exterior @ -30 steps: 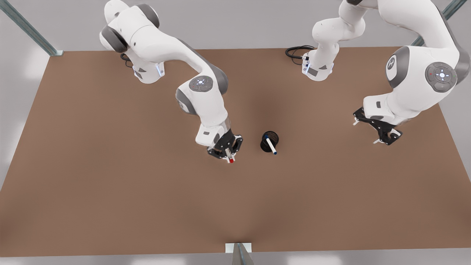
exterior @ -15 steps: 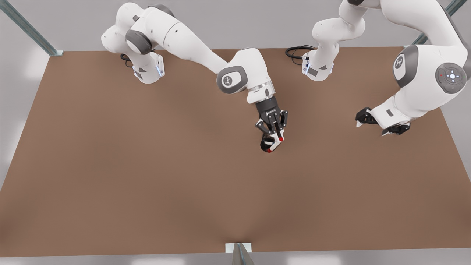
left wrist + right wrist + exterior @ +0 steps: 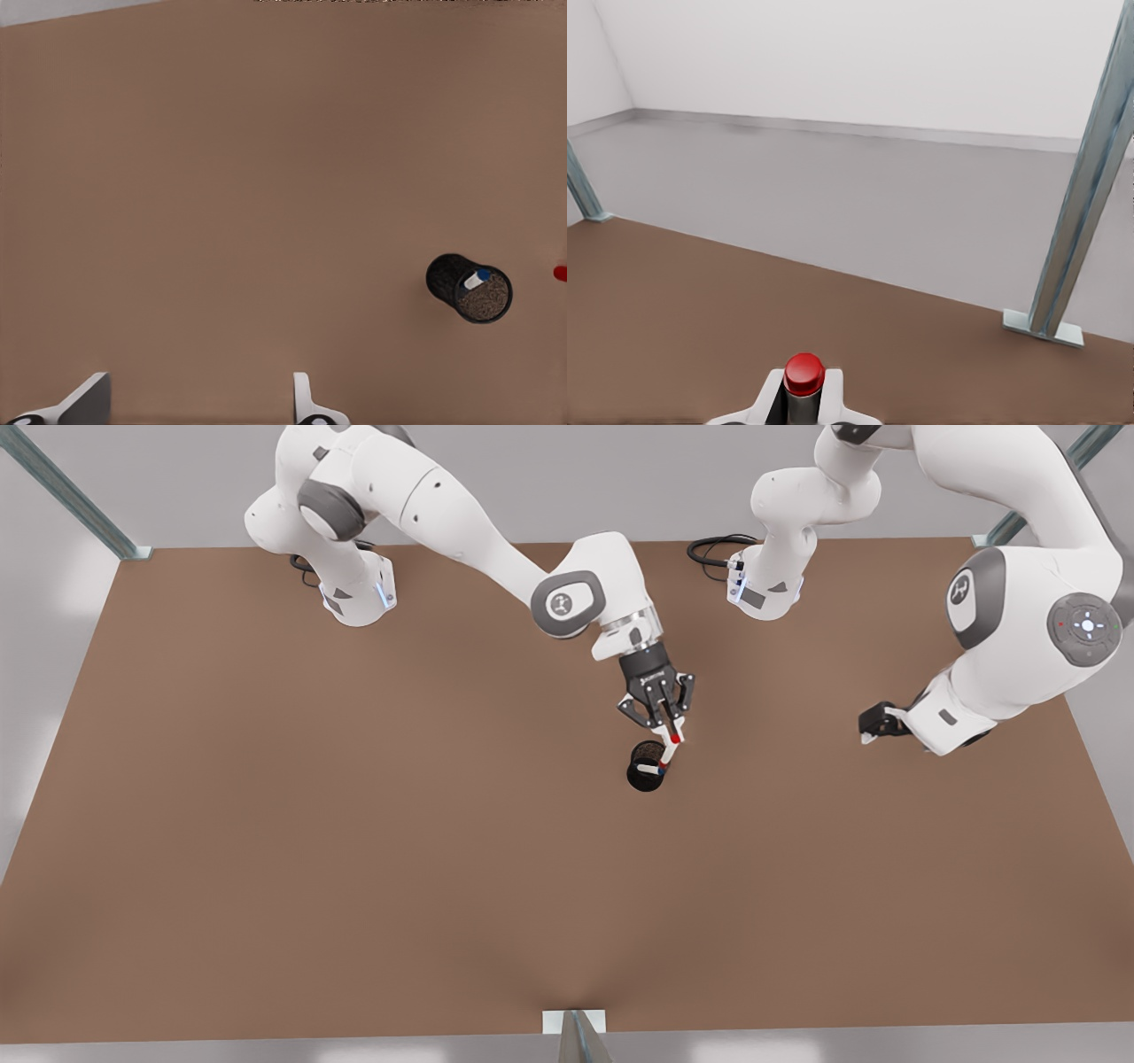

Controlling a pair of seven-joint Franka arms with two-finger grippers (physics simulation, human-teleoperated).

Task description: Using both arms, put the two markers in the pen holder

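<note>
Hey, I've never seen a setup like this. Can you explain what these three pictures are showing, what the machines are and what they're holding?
These are two white jointed robot arms bolted to a brown table, rendered in a simulator. The wide picture looks down from a camera off the arms; the other two come from cameras on the arms' wrists.

On the table stands a small black mesh pen holder, with a blue-capped white marker already inside.

The right gripper is shut on a red-capped white marker, holding it slanted with its lower end at the holder's mouth. The left gripper waits open, off toward the front view's right.
</note>
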